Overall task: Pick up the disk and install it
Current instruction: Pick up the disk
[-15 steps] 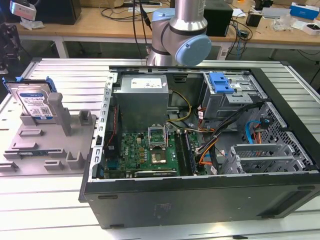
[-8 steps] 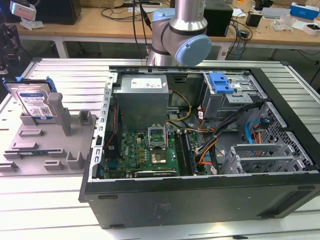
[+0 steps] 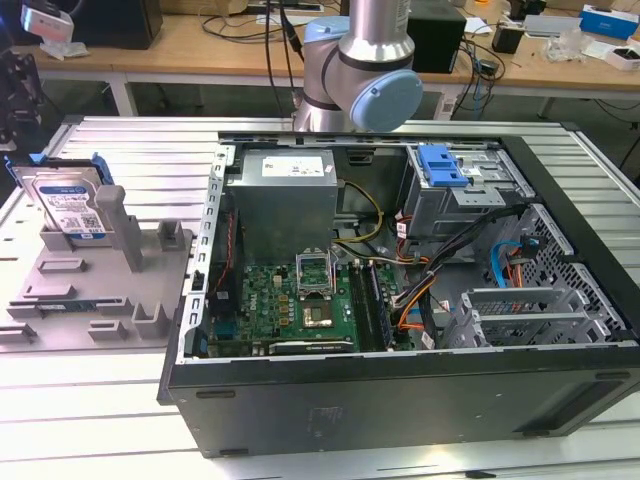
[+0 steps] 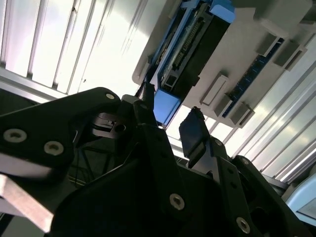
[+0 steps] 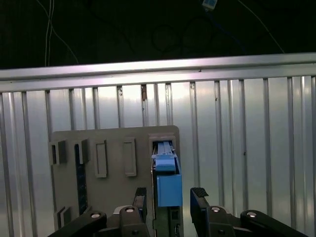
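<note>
The disk [image 3: 68,205] stands upright on its edge in a slot of the grey holder plate [image 3: 110,290], and this plate lies on the ribbed metal desk [image 3: 120,140] just beside the open computer case [image 3: 400,390]. In the exterior view a silver and blue joint of the arm [image 3: 360,70] rises behind the case. In both wrist views the hand [image 5: 170,191] [image 4: 169,107] points down at the plate with its two dark fingers [image 5: 198,197] set wide apart, holding nothing, and the blue end of the disk [image 5: 168,185] is seen in the gap between them.
</note>
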